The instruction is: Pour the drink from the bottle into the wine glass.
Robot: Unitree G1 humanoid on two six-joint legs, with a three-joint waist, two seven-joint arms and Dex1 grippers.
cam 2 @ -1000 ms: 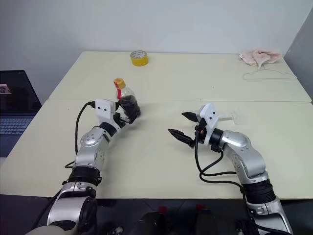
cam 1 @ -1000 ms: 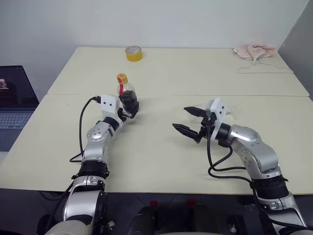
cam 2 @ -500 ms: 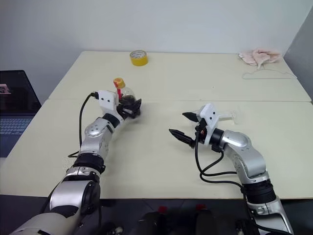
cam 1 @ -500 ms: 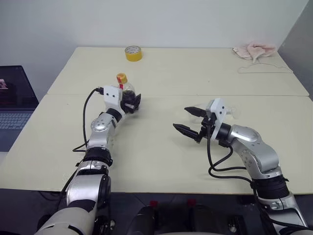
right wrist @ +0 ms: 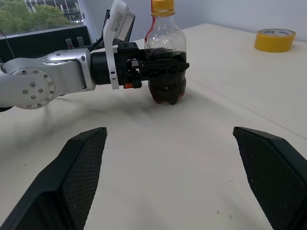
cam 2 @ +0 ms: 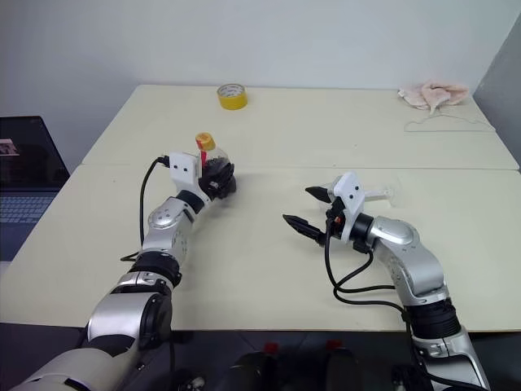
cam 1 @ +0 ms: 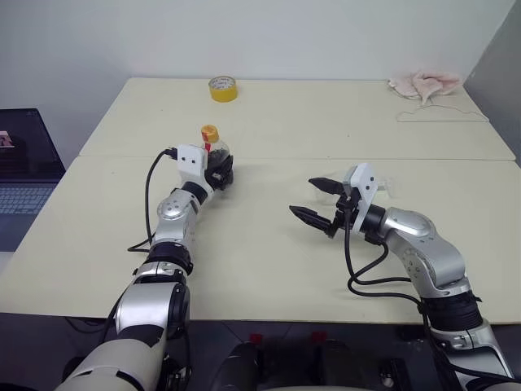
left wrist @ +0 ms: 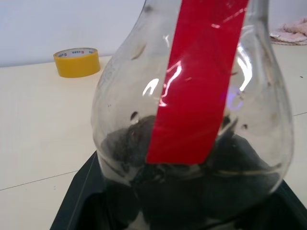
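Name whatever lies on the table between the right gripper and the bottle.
Nothing: bare table separates the right gripper from the bottle, seen in the right wrist view.

plain white wall [cam 1: 285,37], cream tables [cam 1: 326,122], laptop [cam 1: 24,175].

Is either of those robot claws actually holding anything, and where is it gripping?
The left gripper clasps the small clear plastic bottle around its dark lower body, still standing on the table. The right gripper is open, holding nothing.

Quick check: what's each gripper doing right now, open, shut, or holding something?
Left gripper: closed around the bottle, which stands on the table.
Right gripper: open, holding nothing.
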